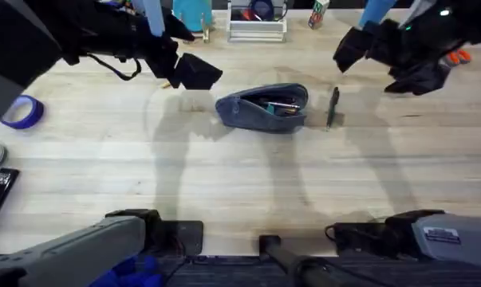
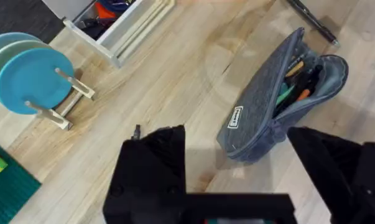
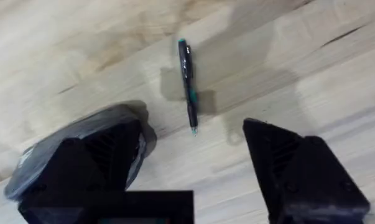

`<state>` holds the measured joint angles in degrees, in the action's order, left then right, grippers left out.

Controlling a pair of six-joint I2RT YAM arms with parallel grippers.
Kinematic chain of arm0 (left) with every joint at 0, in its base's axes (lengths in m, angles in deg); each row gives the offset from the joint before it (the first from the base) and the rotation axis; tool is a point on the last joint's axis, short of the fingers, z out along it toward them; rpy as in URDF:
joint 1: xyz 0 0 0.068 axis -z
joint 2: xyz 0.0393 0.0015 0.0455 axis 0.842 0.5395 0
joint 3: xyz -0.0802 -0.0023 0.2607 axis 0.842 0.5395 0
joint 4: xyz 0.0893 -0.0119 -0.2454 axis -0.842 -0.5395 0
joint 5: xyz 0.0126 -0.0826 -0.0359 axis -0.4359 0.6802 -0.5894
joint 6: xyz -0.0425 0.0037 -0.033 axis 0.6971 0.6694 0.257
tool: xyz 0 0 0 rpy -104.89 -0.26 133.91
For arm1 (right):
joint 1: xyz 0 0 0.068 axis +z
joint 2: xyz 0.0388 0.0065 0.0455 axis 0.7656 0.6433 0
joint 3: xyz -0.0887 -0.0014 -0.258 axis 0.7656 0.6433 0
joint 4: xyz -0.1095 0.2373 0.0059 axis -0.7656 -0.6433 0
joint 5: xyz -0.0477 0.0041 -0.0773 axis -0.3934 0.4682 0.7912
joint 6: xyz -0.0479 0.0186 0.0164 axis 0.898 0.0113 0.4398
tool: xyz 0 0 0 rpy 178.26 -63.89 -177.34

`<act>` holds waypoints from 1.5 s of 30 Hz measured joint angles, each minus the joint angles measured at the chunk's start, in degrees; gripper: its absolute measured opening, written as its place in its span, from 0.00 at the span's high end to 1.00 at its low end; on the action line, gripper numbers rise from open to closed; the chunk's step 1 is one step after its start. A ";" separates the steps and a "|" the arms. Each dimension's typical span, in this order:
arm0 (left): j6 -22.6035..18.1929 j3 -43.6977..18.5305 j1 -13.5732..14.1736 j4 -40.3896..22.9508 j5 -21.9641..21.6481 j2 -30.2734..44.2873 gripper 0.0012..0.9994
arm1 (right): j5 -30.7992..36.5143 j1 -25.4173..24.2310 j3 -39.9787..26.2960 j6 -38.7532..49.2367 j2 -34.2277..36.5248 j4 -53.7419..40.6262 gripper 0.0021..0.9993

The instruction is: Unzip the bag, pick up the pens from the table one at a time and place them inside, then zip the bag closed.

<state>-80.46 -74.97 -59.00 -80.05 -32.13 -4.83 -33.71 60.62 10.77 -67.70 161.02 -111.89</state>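
Along the far edge of the table (image 1: 240,191) stand a white wire rack (image 1: 257,29) and a wooden stand holding blue plates (image 2: 32,78); a roll of blue tape (image 1: 21,112) lies near the table's left side, and something orange (image 1: 460,57) peeks out behind the right arm, too hidden to name. None of these lies between the grippers and the task's things. The left arm reaches in from the left, raised above the table, with the left gripper (image 1: 194,73) hovering just left of and beyond the bag (image 1: 264,106); in the left wrist view its black fingers (image 2: 153,168) stand wide apart with nothing between them, the pouch's closed end lying below the gap. The right arm comes in from the right, also held off the table, with the right gripper (image 1: 353,49) beyond and to the right of the dark pen (image 1: 333,108); its fingers (image 3: 299,168) are likewise spread and empty, with the pen's tip pointing toward the space between them in the right wrist view. The grey-blue pouch lies on its side near the middle of the table with its zipper undone and its mouth gaping toward the right. Inside it several pens show, with orange and green parts among them, though how many and which is hard to make out. The dark black-green pen lies flat on the wood just right of the pouch, apart from it.
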 joint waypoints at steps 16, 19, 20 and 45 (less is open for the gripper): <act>0.00 0.00 0.00 0.02 -0.01 0.00 0.01 | -0.02 0.22 0.00 -0.22 15.49 4.25 0.00; 0.00 0.00 0.00 0.02 -0.01 0.00 0.01 | -0.02 0.22 0.00 -0.22 17.13 4.80 0.00; 0.00 0.00 0.00 0.02 -0.01 0.00 0.01 | -0.02 0.22 0.00 -0.22 17.54 5.15 0.00; 0.00 0.00 0.00 0.02 -0.12 0.00 0.01 | -2.37 0.34 11.52 -2.87 17.14 18.29 0.00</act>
<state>-80.46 -74.97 -59.00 -80.03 -32.25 -4.83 -36.07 60.95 22.28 -70.58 178.16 -93.60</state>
